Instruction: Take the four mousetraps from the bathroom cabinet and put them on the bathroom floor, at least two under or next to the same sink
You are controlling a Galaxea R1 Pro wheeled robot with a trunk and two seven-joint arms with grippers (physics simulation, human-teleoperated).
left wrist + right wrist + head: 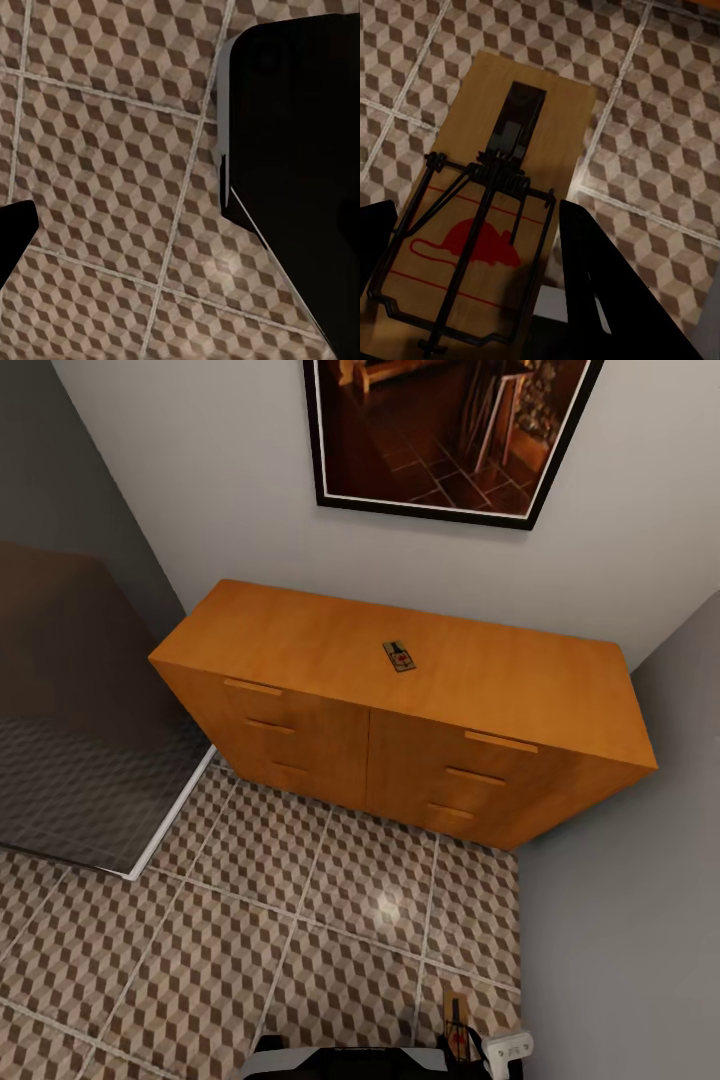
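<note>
And here's the cabinet (pixel 400 710) — a low, wide slab of warm orange-brown wood, smooth-topped, its flat drawer fronts crossed by slim wooden bar handles. One mousetrap (pixel 399 656) lies flat on that top, near the middle, a small tan rectangle with dark wire and a red dot of colour. Above it on the pale wall hangs a dark-framed picture (pixel 450 430).

Down at the robot's feet, the bathroom floor (pixel 250 920) spreads out in big square tiles, printed with little brown, beige and white cubes and ruled by pale grout lines. A second mousetrap (pixel 487 217) sits between the right gripper (pixel 472 300) fingers — a wooden board with visible grain, black bent-wire frame, coiled spring, and a red mouse outline. The black fingers flank the board on both sides, so the claw looks clenched on it, above the tiles.

The left gripper (pixel 127 225) hangs over bare patterned tile, its dark angular fingers spread wide apart, nothing between them — released.
</note>
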